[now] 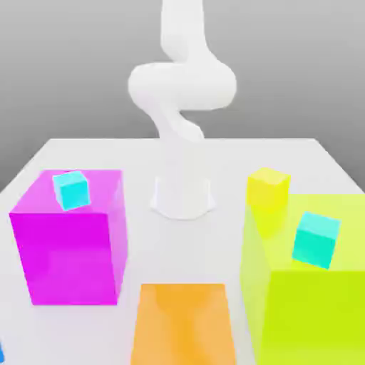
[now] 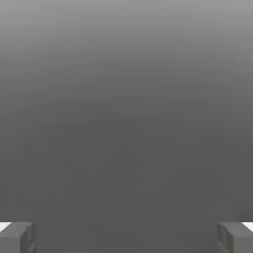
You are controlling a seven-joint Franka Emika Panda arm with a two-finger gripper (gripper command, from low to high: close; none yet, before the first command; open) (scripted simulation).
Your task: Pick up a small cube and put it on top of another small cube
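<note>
In the hand view my gripper (image 2: 126,238) is open. Its two grey fingertips (image 2: 18,237) stand far apart with nothing between them, and behind them lies only plain grey background. In the exterior view the white arm (image 1: 182,85) rises from its base at the middle of the white table (image 1: 228,160) and runs up past the top edge. A thin bright blue sliver (image 1: 1,353), seemingly the edge of a small cube, shows at the exterior view's lower left border. The rest of it is cut off.
A big magenta box (image 1: 68,249) stands at the exterior view's left with a small cyan cube (image 1: 72,189) on top. A big lime box (image 1: 314,299) at the right carries another cyan cube (image 1: 316,239). A small yellow cube (image 1: 268,189) sits behind it. An orange box (image 1: 184,324) is at the front middle.
</note>
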